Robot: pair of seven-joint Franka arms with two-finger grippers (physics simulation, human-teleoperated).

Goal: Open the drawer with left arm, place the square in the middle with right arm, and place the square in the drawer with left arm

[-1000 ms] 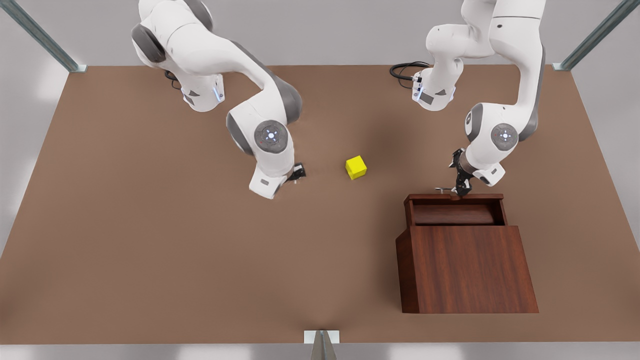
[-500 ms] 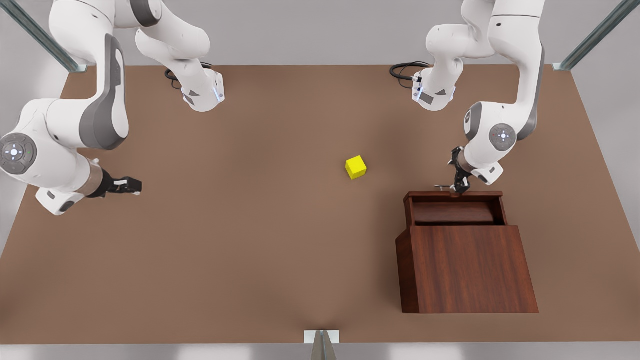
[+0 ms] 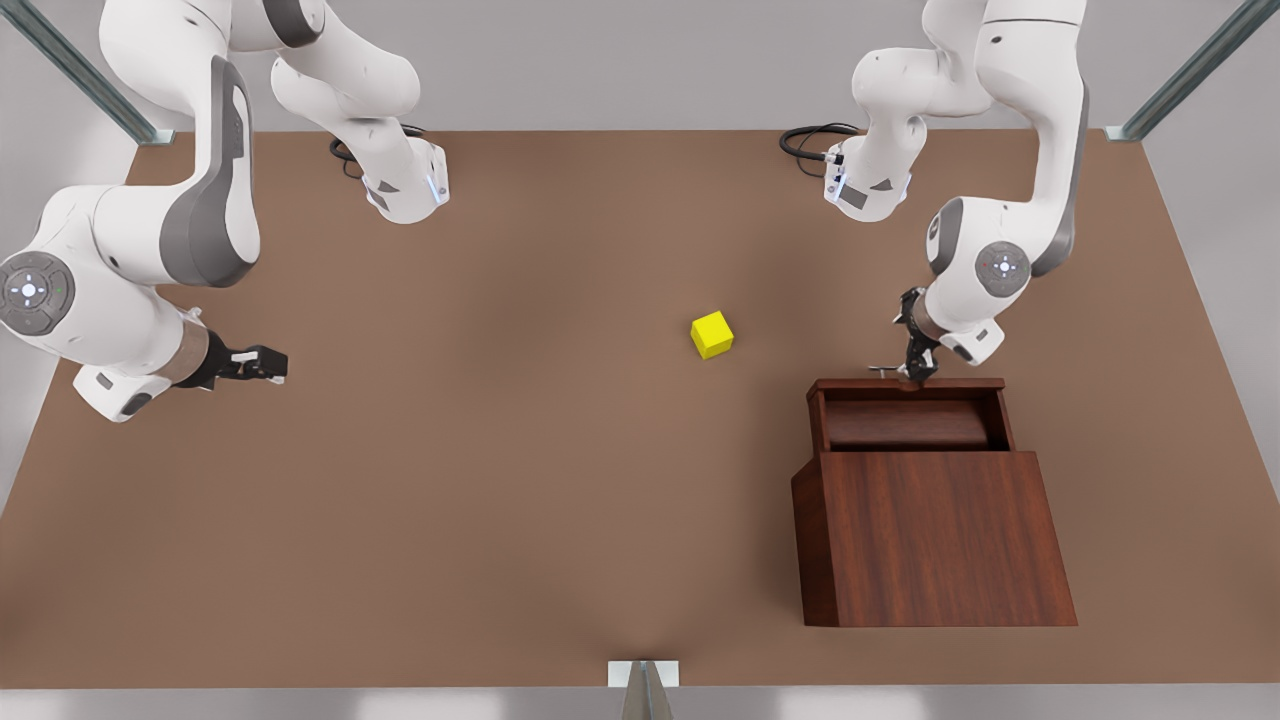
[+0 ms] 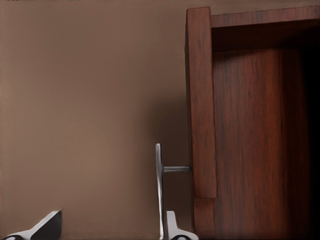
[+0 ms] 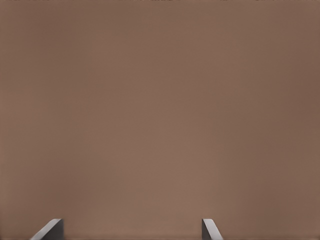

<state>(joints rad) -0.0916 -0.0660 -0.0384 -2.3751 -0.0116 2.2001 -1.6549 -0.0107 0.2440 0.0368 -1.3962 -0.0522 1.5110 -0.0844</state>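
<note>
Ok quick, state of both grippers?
Left gripper: open, by the drawer handle, holding nothing.
Right gripper: open, empty, waiting over bare table.

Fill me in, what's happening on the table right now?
The drawer is pulled open from the cabinet, and the left gripper is at its silver handle, jaws open with the bar beside one of them. The yellow square sits alone on the bare tabletop near the middle, with nothing touching it. The right gripper hovers open and empty on the front view's left, far from the square. The square is not yet in the drawer.
</note>
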